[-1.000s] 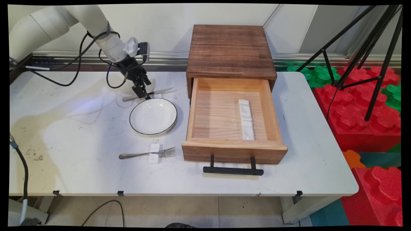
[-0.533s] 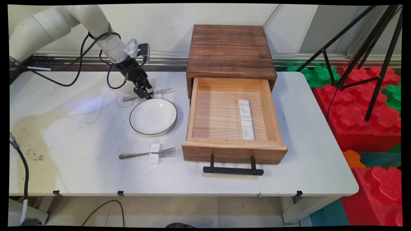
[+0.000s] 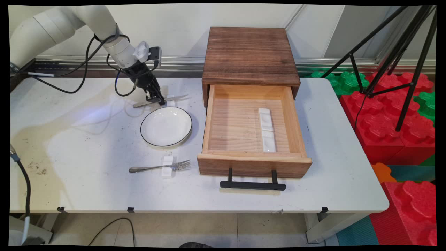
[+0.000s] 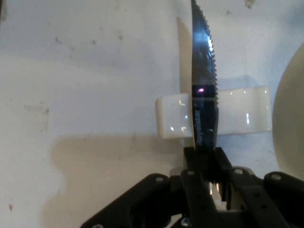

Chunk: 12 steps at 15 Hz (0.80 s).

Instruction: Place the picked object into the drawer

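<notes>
where pincer [image 4: 205,154] clamps knife [image 4: 203,71], handle hidden, blade across white rest [image 4: 172,117], plate [image 4: 289,123] cut off

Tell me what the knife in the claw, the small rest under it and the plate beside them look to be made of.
Knife: polished metal, likely steel; mirror glints along the serrated blade.
Rest: glossy white, probably glazed ceramic; sharp highlights, rounded edges.
Plate: white with a thin dark rim, apparently glazed ceramic too.
The claw is closed on the knife.

Glossy metal knife [image 4: 204,90], glazed white rest [image 4: 173,116].
</notes>
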Available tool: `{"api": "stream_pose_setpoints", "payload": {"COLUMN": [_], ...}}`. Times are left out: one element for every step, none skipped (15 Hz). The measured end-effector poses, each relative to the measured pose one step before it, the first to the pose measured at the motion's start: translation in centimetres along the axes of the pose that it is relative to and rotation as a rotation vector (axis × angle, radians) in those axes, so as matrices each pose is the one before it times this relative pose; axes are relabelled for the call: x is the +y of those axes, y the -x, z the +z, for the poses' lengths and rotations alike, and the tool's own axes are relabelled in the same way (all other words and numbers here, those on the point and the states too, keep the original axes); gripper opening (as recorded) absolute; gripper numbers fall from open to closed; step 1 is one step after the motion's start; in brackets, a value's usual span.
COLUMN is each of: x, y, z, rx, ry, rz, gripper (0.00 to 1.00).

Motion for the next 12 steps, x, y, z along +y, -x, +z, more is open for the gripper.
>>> {"api": "stream_pose_setpoints", "payload": {"x": [0.023,-0.003,-0.009,-0.006,-0.043,-0.017,-0.043,-0.062,-0.041,0.006,0.009,0.044], "y": [0.064,0.013,0.091,0.089,0.103,0.141,0.122,0.127,0.106,0.144,0.141,0.113], "z": [-0.079,-0.036,-0.117,-0.093,-0.206,-0.181,-0.299,-0.406,-0.522,-0.564,-0.411,-0.684], "rx": [0.00010,-0.00021,-0.00044,-0.00011,0.00001,0.00033,0.00035,0.00043,0.00139,0.00239,0.00169,0.00435], "ry": [-0.00169,-0.00142,-0.00510,-0.00359,-0.00791,-0.00577,-0.00932,-0.01134,-0.01239,-0.01086,-0.00775,-0.01081], "rz": [-0.00227,-0.00169,-0.00812,-0.00645,-0.01220,-0.00932,-0.01395,-0.01680,-0.01697,-0.01672,-0.01203,-0.01833], "gripper": [0.00,0.00,0.00,0.00,0.00,0.00,0.00,0.00,0.00,0.00,0.00,0.00]}}
